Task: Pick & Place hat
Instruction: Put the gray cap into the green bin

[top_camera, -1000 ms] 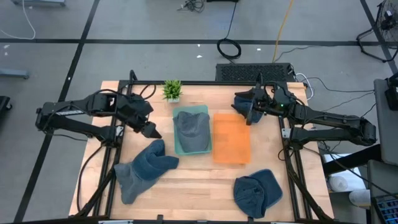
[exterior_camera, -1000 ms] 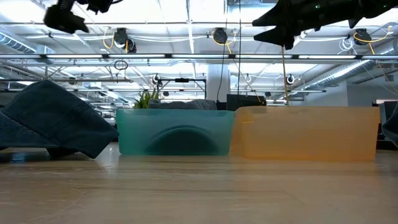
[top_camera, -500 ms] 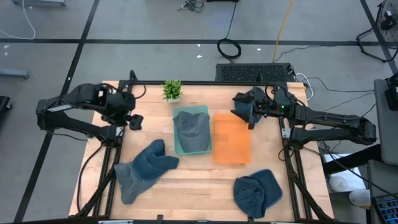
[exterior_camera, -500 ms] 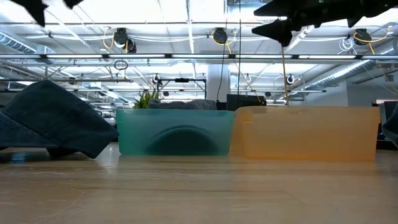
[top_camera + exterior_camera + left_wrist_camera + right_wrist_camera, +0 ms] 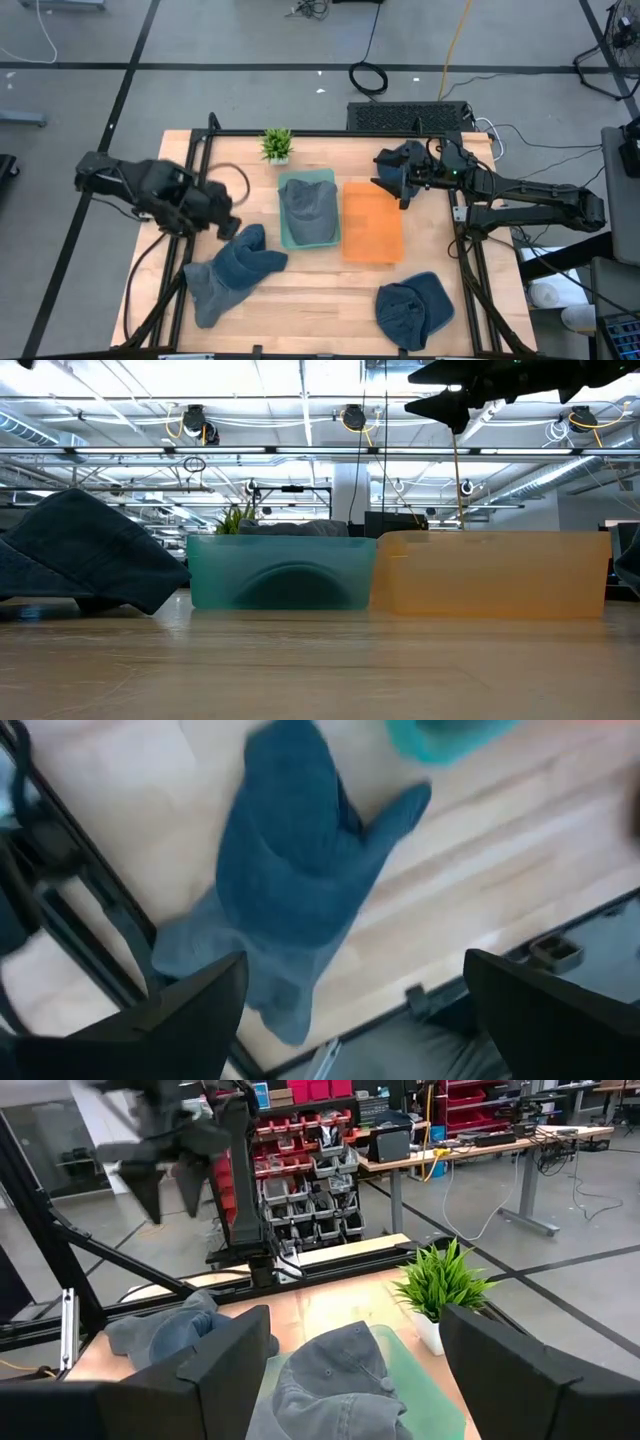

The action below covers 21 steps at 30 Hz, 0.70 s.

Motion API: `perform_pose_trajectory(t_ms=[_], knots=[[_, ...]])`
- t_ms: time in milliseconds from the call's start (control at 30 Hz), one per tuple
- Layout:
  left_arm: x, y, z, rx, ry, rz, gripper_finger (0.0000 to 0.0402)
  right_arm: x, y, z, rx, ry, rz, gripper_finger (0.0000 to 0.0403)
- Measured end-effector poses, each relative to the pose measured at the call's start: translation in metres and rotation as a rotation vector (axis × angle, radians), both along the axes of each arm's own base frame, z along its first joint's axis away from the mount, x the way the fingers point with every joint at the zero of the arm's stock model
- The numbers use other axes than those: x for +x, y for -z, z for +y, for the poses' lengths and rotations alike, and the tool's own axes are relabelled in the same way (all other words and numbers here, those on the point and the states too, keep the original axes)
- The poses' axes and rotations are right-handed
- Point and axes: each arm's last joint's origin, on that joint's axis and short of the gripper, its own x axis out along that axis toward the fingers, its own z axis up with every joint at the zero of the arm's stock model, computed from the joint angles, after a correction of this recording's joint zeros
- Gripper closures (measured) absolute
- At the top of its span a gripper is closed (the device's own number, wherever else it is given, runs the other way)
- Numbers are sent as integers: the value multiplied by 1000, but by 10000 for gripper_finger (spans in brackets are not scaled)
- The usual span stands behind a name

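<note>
A blue hat (image 5: 235, 270) lies crumpled on the table at the near left, also seen in the left wrist view (image 5: 290, 890). My left gripper (image 5: 227, 224) hangs open above its far end, pointing down, the fingers (image 5: 190, 1020) clear of the cloth. A grey hat (image 5: 308, 208) lies crown up inside the teal bin (image 5: 287, 240). Another dark blue hat (image 5: 413, 310) lies on the table at the near right. My right gripper (image 5: 392, 185) is held level and open, high over the far edge of the orange bin (image 5: 372, 225), touching nothing.
A small potted plant (image 5: 277, 145) stands at the far edge behind the teal bin. The two bins stand side by side mid-table (image 5: 280, 572) (image 5: 490, 572). Black frame rails (image 5: 190, 180) run along both sides of the table. Bare wood lies between the two blue hats.
My left gripper has drawn back from beside the teal bin toward the table's left edge, then swung toward the near edge and tipped down over the blue hat, staying open. The hats and bins have not moved.
</note>
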Motion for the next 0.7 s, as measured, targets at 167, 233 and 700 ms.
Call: perform_pose_trajectory(t_ms=[167,233,700], knots=[[3,8,-28,-28,2,84,23,0,0,0,1,0,-1,124],[1,10,-37,-51,-12,116,23,0,0,0,1,1,-1,124],[-36,12,-89,-113,-120,280,23,0,0,0,-1,1,-2,124]])
